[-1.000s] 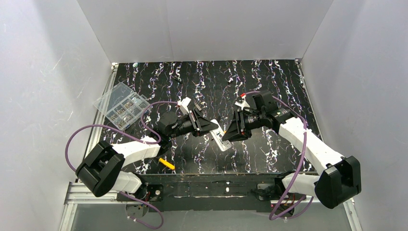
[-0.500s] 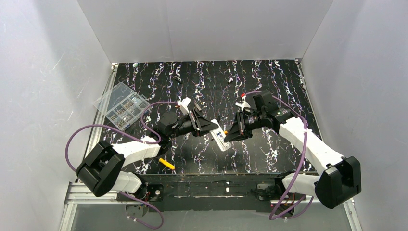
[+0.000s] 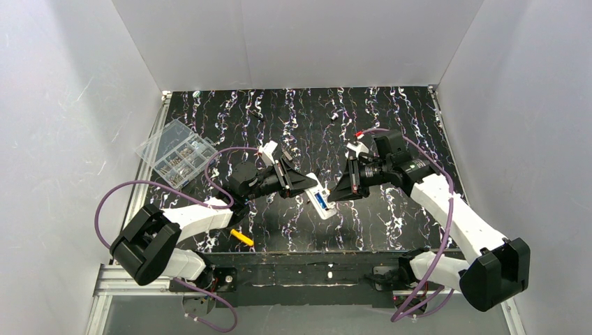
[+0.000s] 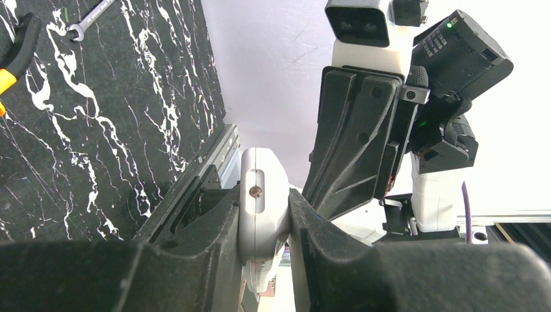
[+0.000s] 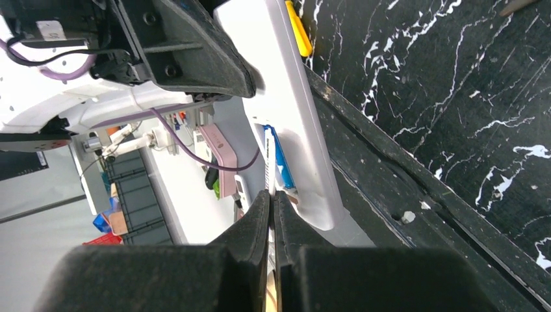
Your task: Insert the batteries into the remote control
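Observation:
My left gripper [image 3: 311, 187] is shut on the remote control [image 3: 328, 211], a white handset held above the table with its back recess turned up. In the left wrist view the remote control [image 4: 263, 201] is clamped edge-on between the left gripper [image 4: 265, 227] jaws. One of the batteries [image 3: 319, 200], a blue one, lies in the recess. My right gripper [image 3: 333, 197] is at the remote's right edge. In its own view the right gripper [image 5: 271, 194] is shut, its tips against a thin white edge of the remote control [image 5: 292, 117] beside the blue battery [image 5: 281, 159].
A clear compartment box [image 3: 176, 152] sits at the table's left edge. Yellow-handled pliers [image 3: 242, 238] lie near the front edge, below the left arm. A small wrench [image 4: 91, 16] and small loose parts [image 3: 335, 117] lie farther back on the black marbled mat.
The right gripper has shut and drawn back a little to the right, off the remote's recess. The blue battery now shows in the recess. The left gripper kept its hold.

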Robot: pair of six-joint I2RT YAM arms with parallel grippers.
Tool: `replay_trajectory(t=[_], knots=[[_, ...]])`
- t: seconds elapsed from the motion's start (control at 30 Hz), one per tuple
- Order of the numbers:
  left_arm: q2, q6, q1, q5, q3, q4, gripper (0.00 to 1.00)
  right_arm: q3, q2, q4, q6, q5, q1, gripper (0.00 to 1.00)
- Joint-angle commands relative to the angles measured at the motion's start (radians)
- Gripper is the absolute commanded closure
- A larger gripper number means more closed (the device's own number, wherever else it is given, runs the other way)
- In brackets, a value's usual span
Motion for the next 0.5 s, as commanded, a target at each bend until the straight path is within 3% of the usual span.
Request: replay_trajectory(t=[0.0,0.2,0.47], knots=[[-0.026,-0.008,-0.003,0.038,0.031,0.101,1.00,-0.030,-0.033,0.126,0.076,-0.056,-0.012,0.99],[-0.028,-0.008,-0.003,0.039,0.031,0.102,1.00,-0.077,-0.043,0.272,0.192,-0.118,-0.012,0.99],[-0.026,-0.008,-0.003,0.039,0.035,0.102,1.00,-0.098,-0.028,0.302,0.209,-0.134,-0.011,0.99]])
